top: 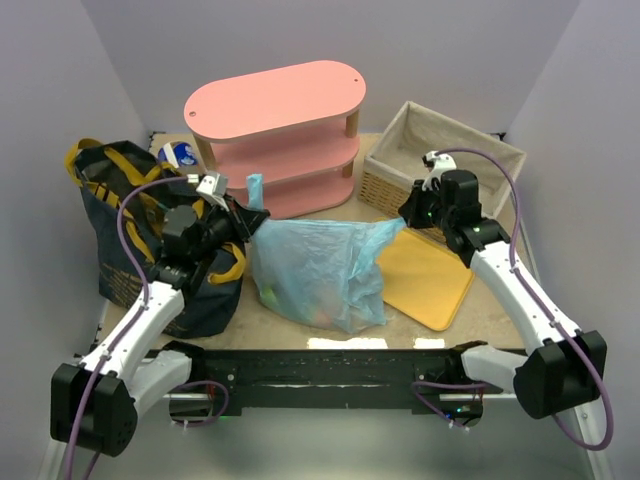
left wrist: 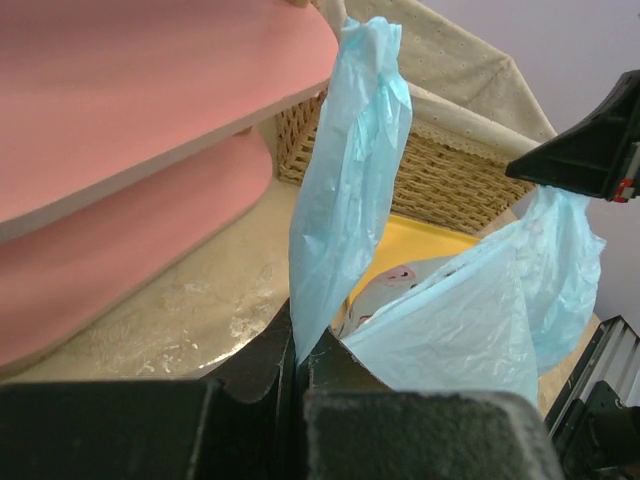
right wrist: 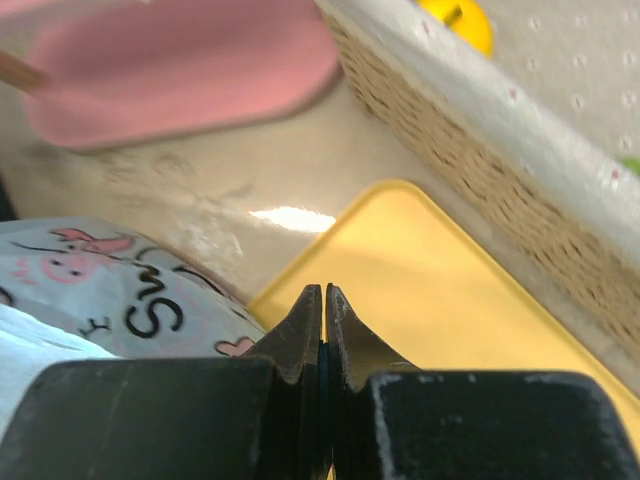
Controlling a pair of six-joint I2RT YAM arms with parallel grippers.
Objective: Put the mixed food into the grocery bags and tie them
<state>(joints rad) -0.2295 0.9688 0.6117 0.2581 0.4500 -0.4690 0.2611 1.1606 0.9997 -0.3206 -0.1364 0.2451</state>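
Observation:
The light-blue plastic carrier bag (top: 315,265) stands mid-table, with coloured shapes showing faintly through its lower wall. My left gripper (top: 258,215) (left wrist: 300,345) is shut on the bag's left handle (left wrist: 350,170), which rises as a twisted strip from the jaws. My right gripper (top: 405,213) (right wrist: 325,290) is shut on the right handle; a thin blue sliver shows between its pads, and the bag's printed film (right wrist: 90,290) lies just to its left. The navy denim tote (top: 120,230) with yellow handles stands at the left. A yellow fruit (right wrist: 455,18) lies in the wicker basket.
A pink three-tier shelf (top: 275,130) stands behind the bag. The cloth-lined wicker basket (top: 440,160) is at the back right, and a flat yellow tray (top: 425,275) lies under the right arm. A blue-and-white round object (top: 180,155) sits behind the tote.

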